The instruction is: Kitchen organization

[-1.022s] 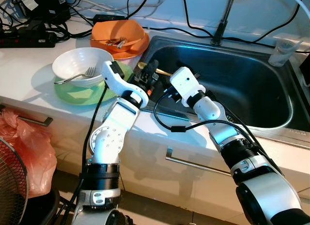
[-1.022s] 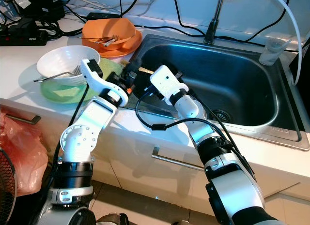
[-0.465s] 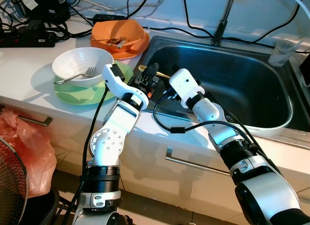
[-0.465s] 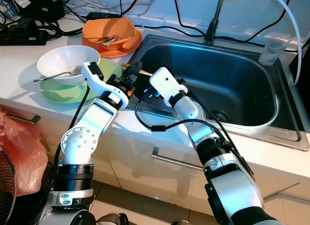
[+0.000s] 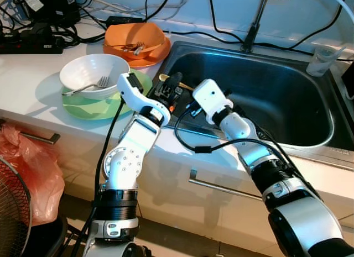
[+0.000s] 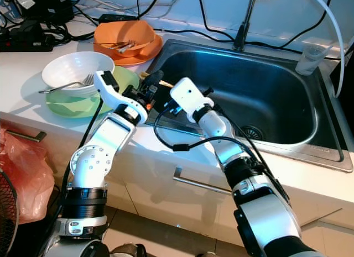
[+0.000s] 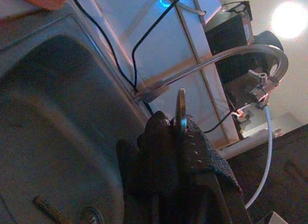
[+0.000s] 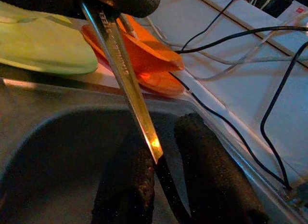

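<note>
My left gripper (image 5: 172, 84) is shut on a thin metal utensil (image 8: 126, 77) with a golden sheen, held over the left rim of the steel sink (image 5: 276, 110). In the left wrist view the utensil (image 7: 180, 106) stands edge-on between the shut fingers (image 7: 197, 147). My right gripper (image 8: 163, 132) is close beside it, over the sink's left side. Its two fingers (image 8: 204, 161) stand apart, open, with the utensil's handle passing between them near one finger. The utensil's tip (image 5: 162, 77) pokes out toward the counter.
On the counter left of the sink, a white bowl (image 5: 91, 69) with a fork (image 5: 88, 87) sits on a green plate (image 5: 83, 108). Behind them are orange dishes (image 5: 138, 41) holding cutlery. Faucet (image 5: 251, 27), a clear cup (image 5: 323, 58) and cables line the back.
My left gripper has kept the utensil in the same place. The right gripper has stayed close beside it, shifting only a little.
</note>
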Motion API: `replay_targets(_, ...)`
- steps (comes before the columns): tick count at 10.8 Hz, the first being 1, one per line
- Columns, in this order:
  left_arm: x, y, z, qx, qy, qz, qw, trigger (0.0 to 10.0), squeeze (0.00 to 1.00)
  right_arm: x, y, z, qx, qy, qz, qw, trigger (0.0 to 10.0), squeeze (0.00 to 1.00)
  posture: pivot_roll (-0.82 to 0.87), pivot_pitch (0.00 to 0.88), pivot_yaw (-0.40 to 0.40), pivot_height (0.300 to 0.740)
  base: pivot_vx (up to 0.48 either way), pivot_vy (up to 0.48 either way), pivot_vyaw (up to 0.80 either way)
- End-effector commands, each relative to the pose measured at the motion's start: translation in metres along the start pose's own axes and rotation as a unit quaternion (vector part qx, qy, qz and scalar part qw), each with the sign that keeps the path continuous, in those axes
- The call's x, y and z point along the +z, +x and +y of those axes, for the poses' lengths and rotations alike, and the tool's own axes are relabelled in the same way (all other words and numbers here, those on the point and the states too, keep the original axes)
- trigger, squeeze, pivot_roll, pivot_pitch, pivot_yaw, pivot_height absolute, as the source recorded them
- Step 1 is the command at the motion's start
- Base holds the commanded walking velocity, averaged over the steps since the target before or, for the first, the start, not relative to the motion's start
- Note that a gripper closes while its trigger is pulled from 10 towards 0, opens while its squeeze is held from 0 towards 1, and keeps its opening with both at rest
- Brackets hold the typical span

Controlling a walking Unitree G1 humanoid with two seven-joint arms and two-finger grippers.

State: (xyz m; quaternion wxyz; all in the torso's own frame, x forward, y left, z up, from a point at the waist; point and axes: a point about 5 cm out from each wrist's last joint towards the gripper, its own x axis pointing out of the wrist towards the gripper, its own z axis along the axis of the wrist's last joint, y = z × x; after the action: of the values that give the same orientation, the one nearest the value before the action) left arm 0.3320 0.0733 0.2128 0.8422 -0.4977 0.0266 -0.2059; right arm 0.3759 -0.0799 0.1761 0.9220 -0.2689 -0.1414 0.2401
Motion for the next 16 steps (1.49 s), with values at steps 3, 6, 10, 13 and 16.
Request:
replay_targets(3, -0.0164, 0.0054, -0.0184, -0.024, -0.041, 0.002, 0.999, 0.0, 0.0, 0.0014, 0.0008, -0.0037, -0.008, 0.01, -0.004, 1.0, 0.0, 0.0, 0.05, 0.066, -0.028, 0.74, 0.0, 0.0, 0.0)
replay_targets(6, -0.0178, 0.0056, -0.019, -0.025, -0.041, 0.003, 0.999, 0.0, 0.0, 0.0006, 0.0, -0.0034, -0.006, 0.009, -0.004, 1.0, 0.0, 0.0, 0.05, 0.067, -0.026, 0.74, 0.0, 0.0, 0.0)
replay_targets(10, -0.0166, 0.0061, -0.0185, -0.022, -0.029, 0.002, 0.999, 10.0, 0.0, 0.0013, 0.0008, -0.0021, -0.004, 0.008, -0.004, 1.0, 4.0, 0.0, 0.05, 0.067, -0.027, 0.74, 0.0, 0.0, 0.0)
replay_targets(13, -0.017, 0.0061, -0.0216, -0.035, -0.038, 0.006, 0.999, 10.0, 1.0, 0.0008, 0.001, -0.0028, -0.007, 0.008, -0.002, 1.0, 10.0, 0.0, 0.05, 0.063, -0.022, 0.74, 0.0, 0.0, 0.0)
replay_targets(16, -0.0157, 0.0057, -0.0244, -0.05, -0.023, 0.011, 0.998, 10.0, 1.0, 0.0005, 0.0012, -0.0024, -0.01, 0.01, -0.001, 1.0, 10.0, 0.0, 0.06, 0.061, -0.017, 0.74, 0.0, 0.0, 0.0)
